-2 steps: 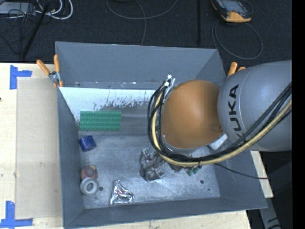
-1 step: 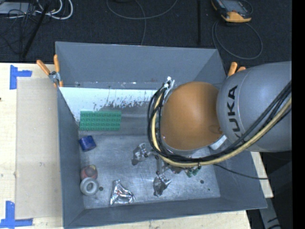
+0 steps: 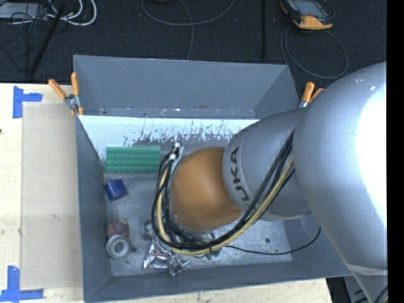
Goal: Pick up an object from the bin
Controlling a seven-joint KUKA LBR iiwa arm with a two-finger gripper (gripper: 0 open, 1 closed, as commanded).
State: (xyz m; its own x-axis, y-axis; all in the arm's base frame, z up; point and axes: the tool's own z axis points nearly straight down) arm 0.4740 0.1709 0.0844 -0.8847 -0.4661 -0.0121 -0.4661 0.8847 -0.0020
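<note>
Green studded block (image 3: 132, 160), small blue piece (image 3: 115, 189), grey ring (image 3: 117, 247), perhaps tape

Arm (image 3: 344, 169): silver-grey metal casings, broad, smooth and rounded, with a soft sheen on the curves.
Lettering (image 3: 235, 172): black capitals on the narrower casing; "UKA" can be read, and the start of the word is hidden.
Wrist cover (image 3: 199, 191): an orange-brown dome, smooth and matt, with no markings.
Cables (image 3: 161, 188): a bundle of black and yellow leads with a pale one among them, looped round the rim of the dome and running on across the silver casing.
Claw (image 3: 163, 261): bare bright metal, angular and glinting — finer detail is too small to tell.
</note>
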